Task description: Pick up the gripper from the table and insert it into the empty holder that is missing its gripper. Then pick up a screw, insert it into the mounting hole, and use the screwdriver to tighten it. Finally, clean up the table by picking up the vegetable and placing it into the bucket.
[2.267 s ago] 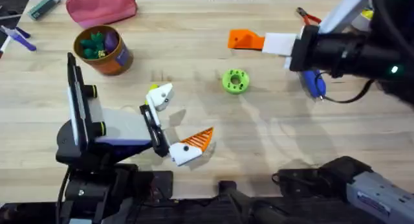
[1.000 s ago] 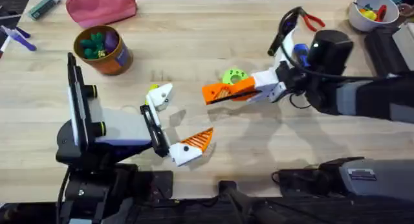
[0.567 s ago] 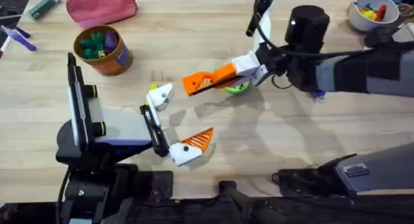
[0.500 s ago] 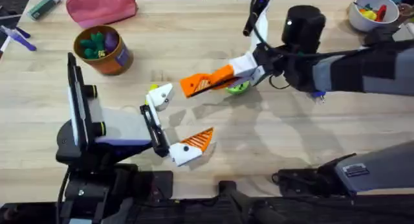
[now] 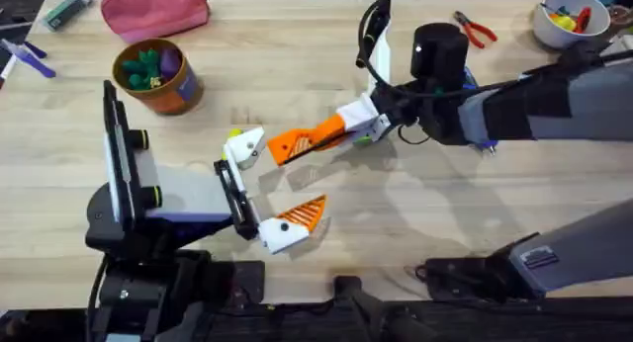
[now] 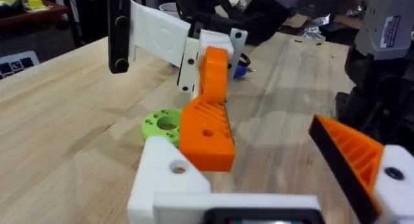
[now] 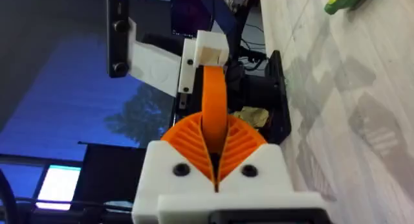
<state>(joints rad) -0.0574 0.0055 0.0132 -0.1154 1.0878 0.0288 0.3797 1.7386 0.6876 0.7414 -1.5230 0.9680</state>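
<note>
Bucket holds green toys; right hand grips gripper; left hand wide.

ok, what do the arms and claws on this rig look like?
The left arm is black with a pale grey panel. The right arm is grey with a black cylindrical wrist and a looping black cable. The left claw has white blocky mounts, one with an orange ribbed wedge pad, the other bare with a screw hole. The right claw is white, with orange ribbed pads and two dark screw holes.
</note>
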